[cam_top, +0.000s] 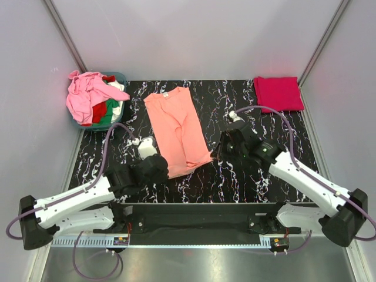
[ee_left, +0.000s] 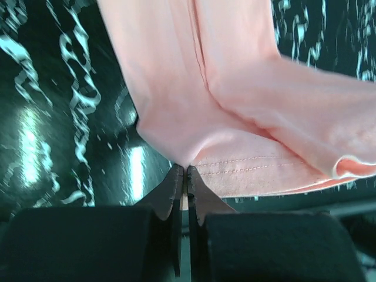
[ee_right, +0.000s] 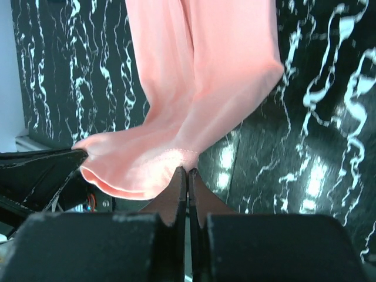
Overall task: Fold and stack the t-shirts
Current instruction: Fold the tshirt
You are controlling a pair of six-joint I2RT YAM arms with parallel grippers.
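Shirts to fold, and one looks finished: the crimson shirt (cam_top: 278, 93) lies folded flat at the far right corner of the table (cam_top: 247, 114). In the middle, the salmon shirt (cam_top: 176, 123) lies as a long narrow strip, sleeves tucked in, collar end far, hem end near.

The left gripper (ee_left: 185, 175) has its fingers pinched together on the near-left corner of the hem, with cloth bunching up out of the tips. The right gripper (ee_right: 188, 175) is clamped just as tightly on the near-right corner, the hem stitching right at its tips.

My read is that the lengthwise fold is made and the cross fold, hem towards collar, comes next. After that it should go onto the crimson one.

Plenty is left. The tub (cam_top: 119, 76) at far left holds a heap of shirts (cam_top: 88, 97), light pink on top with red, green and white showing beneath. How many are in there is impossible to count. From above, the wrist covers the left fingertips, so only the wrist camera shows that grip.
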